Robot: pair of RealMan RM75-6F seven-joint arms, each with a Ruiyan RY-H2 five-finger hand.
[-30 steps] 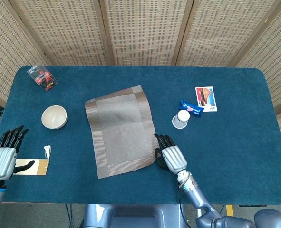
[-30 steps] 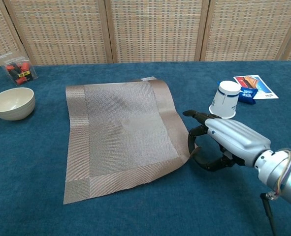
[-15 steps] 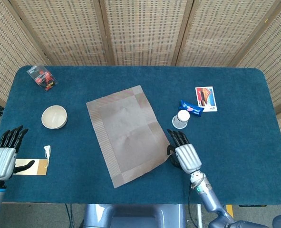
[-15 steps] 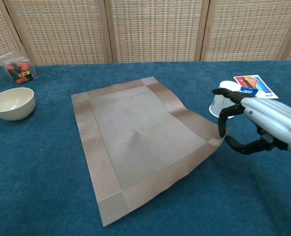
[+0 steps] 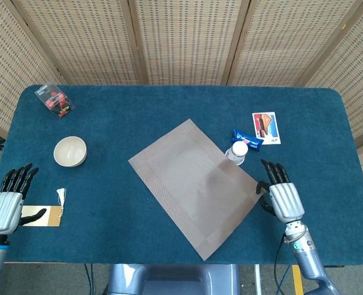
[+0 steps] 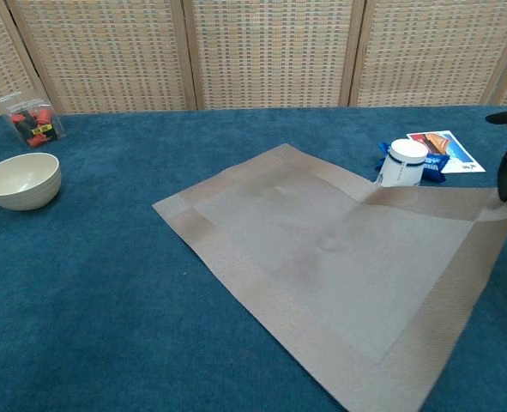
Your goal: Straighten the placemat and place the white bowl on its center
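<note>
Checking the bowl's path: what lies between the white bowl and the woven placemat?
Only bare blue tablecloth between white bowl and grey-brown woven placemat, in the head view.

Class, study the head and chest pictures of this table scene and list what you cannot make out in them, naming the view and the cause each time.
- Right hand: the chest view's right edge cuts it off, leaving only fingertips.
- Its grip on the placemat: head view, hidden under the hand.
- Left hand: absent from the chest view.
- White cup: print too small in both views.
- Small clear bag: contents too small.
</note>
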